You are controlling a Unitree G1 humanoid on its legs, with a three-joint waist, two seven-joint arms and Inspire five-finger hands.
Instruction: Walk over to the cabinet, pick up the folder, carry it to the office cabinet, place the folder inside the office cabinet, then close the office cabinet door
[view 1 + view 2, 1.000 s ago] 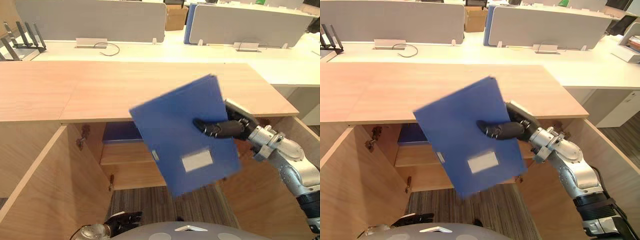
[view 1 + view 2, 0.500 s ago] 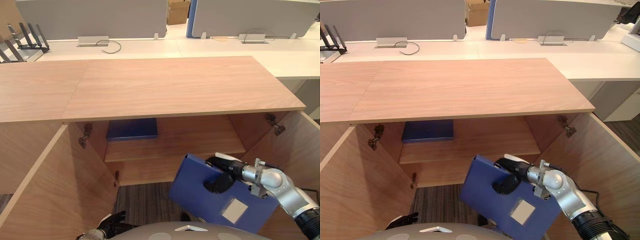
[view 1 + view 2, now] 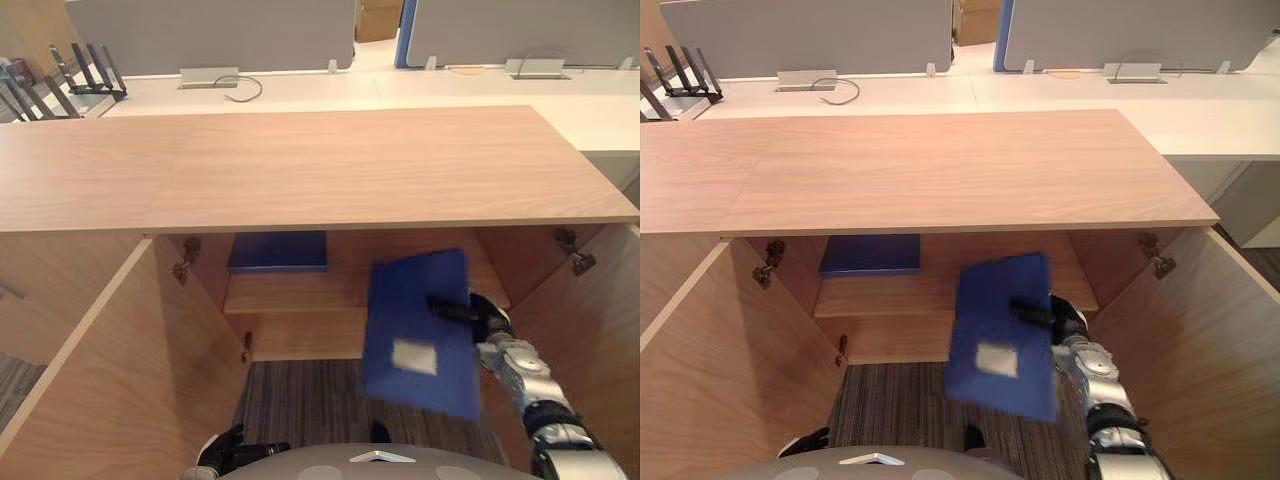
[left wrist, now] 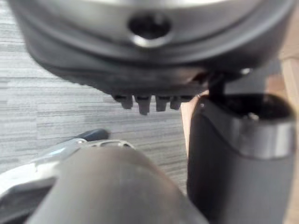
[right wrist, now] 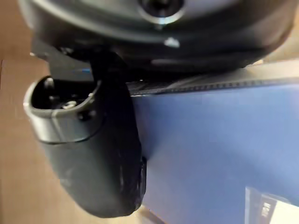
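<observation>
- Office cabinet (image 3: 380, 165) stood open, 1 blue file (image 3: 278, 252) lying flat on its shelf (image 3: 300, 293)
- Folder (image 3: 415, 330) hung tilted before that shelf, pinched by my right hand (image 3: 478, 313)
- I judged I should level it, then slide it in
- Left hand (image 3: 222, 452) sat low; I couldn't tell its state

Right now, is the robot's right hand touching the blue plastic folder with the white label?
Touching. In the right wrist view, the right hand presses its thumb on the blue folder.
</observation>
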